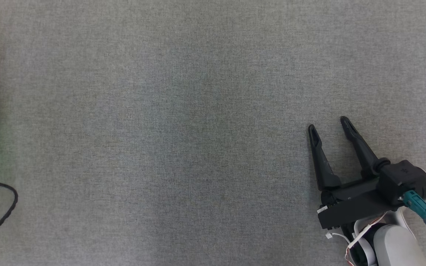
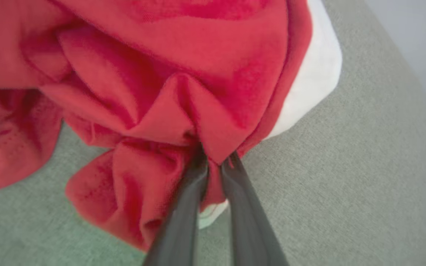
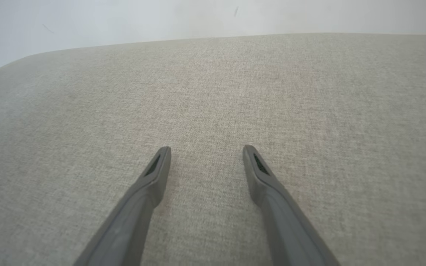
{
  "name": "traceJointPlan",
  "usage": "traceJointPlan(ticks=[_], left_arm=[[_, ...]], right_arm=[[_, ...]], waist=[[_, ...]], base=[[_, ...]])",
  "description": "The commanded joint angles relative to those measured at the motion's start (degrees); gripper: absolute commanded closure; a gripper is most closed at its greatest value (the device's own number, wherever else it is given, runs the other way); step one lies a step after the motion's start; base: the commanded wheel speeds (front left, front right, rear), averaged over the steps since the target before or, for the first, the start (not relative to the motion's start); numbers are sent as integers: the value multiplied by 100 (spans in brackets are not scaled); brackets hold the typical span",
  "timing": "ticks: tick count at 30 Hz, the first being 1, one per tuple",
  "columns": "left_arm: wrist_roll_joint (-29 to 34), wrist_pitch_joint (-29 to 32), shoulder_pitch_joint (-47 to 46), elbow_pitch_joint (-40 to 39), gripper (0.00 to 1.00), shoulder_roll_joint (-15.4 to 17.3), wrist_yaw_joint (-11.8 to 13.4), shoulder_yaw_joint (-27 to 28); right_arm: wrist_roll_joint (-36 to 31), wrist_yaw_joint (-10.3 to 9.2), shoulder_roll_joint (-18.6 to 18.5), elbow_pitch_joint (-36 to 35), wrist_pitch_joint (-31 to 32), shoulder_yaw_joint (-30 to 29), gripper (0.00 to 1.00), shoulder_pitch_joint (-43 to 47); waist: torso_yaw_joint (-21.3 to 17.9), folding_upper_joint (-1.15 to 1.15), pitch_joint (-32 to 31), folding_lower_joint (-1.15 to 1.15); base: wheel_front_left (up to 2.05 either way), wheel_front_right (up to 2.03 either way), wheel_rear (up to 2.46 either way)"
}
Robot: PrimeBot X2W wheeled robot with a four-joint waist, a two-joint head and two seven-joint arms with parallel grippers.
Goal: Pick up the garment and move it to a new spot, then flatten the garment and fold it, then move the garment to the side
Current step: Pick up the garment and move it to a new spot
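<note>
Closest in the left wrist view, the left hand (image 2: 216, 158) has its two dark fingers drawn nearly together on a pinched fold of red cloth. Just past the tips, the garment (image 2: 161, 74) bunches in a crumpled red heap with a white panel (image 2: 316, 74) at its far side, lying on the grey worktop (image 2: 346, 177).

In the head view the garment shows as a sliver at the far left edge, well apart from the right hand (image 1: 328, 123). That hand sits low at the right with its fingers spread and nothing between them, above bare worktop. A dark cable (image 1: 7, 210) loops at the lower left.

This looks like the first step, the pick-up, with the grip just made. The next move likely calls for lifting the bundle and carrying it toward the open middle. The thin pinch may slip.
</note>
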Motion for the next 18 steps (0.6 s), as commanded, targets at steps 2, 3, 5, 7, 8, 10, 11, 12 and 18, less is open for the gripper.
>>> traceJointPlan(ticks=[2,3,5,7,8,10,11,12,18], left_arm=[[34,-98,133,-143,100,-3,-56,-1],[37,-139,137,-211,100,11,-75,7],[-16,-227,114,-329,100,-33,-147,29],[-42,-329,46,-472,100,-61,-211,37],[36,-358,41,-546,100,-16,-255,-34],[177,-399,3,-682,100,84,-339,-144],[215,-404,-45,-738,100,86,-367,-214],[237,-419,-79,-773,100,107,-440,-280],[161,-345,-415,-1032,100,-32,-792,-688]], right_arm=[[25,-14,20,74,-46,-14,0,55],[34,-14,20,91,-59,-2,0,65],[55,-14,24,154,-101,22,0,79],[69,-14,34,225,-114,48,0,118],[87,-14,40,263,-137,57,0,142],[111,-14,60,333,-154,78,0,198],[123,-14,73,372,-154,83,0,228],[128,-14,81,414,-158,94,0,259],[235,-14,129,683,-212,139,0,612]], waist=[[56,0,-181,-1],[74,0,-236,-1],[121,0,-394,-1],[166,0,-580,-1],[189,0,-685,-1],[223,0,-890,-1],[239,0,-1004,-1],[246,0,-1111,-1],[90,0,-1928,-1]], base=[[0,0,0],[0,0,0],[0,0,0],[0,0,0],[0,0,0],[0,0,0],[0,0,0],[0,0,0],[0,0,0]])
